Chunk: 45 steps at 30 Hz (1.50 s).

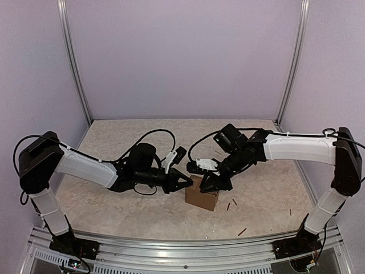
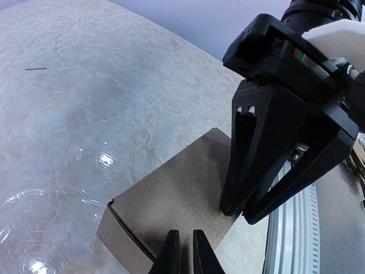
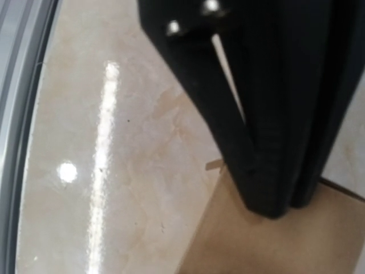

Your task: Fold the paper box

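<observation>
The paper box [image 1: 201, 198] is a small brown cardboard box that stands closed on the table between the two arms. In the left wrist view its flat top [image 2: 171, 194] faces up, with a seam along the left edge. My left gripper [image 1: 185, 182] hovers at the box's left side; its fingertips [image 2: 186, 234] are nearly together over the top, with nothing between them. My right gripper [image 1: 210, 184] comes down from the right, slightly open. Its tips [image 2: 239, 214] rest on the box top by the edge, and in the right wrist view [image 3: 274, 208] they press on the brown cardboard [image 3: 274, 245].
Several small dark sticks lie on the table right of the box [image 1: 228, 205], with one nearer the front [image 1: 242, 232] and another far off [image 2: 35, 69]. A metal rail [image 1: 182, 245] runs along the near edge. Lilac walls close in the back and sides.
</observation>
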Available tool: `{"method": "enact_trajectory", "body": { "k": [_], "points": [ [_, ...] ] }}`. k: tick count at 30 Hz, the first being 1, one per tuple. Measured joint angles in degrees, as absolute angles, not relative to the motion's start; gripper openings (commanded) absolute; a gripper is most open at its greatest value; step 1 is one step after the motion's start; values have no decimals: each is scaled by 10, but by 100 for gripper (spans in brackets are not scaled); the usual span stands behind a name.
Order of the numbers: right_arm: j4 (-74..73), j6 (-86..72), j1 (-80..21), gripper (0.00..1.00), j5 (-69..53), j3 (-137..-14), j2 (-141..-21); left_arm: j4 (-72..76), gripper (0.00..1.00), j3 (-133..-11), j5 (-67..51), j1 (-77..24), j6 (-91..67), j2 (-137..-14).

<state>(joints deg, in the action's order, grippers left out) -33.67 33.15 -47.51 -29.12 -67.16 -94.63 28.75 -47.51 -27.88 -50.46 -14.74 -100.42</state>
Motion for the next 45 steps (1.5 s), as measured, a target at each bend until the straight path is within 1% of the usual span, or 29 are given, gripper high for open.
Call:
{"method": "enact_trajectory", "body": {
  "k": [5, 8, 14, 21, 28, 36, 45],
  "points": [
    [-347, 336, -473, 21, -277, -670, -933, 287, 10, -502, -304, -498, -154, -1029],
    [-371, 337, -464, 21, -269, -662, -900, 285, 10, -505, -311, -498, -155, -1032],
    [-385, 341, -441, 14, -270, -656, -834, 278, 10, -509, -313, -497, -162, -1032],
    [-381, 357, -430, 11, -270, -600, -843, 277, 10, -509, -313, -496, -165, -1032],
    [-319, 386, -429, 11, -272, -549, -832, 276, 10, -509, -313, -496, -165, -1032],
    [-315, 392, -429, 12, -265, -552, -831, 276, 10, -509, -310, -495, -165, -1032],
    [-359, 394, -422, 13, -232, -584, -811, 276, 11, -509, -310, -495, -165, -1032]
  ]
}}
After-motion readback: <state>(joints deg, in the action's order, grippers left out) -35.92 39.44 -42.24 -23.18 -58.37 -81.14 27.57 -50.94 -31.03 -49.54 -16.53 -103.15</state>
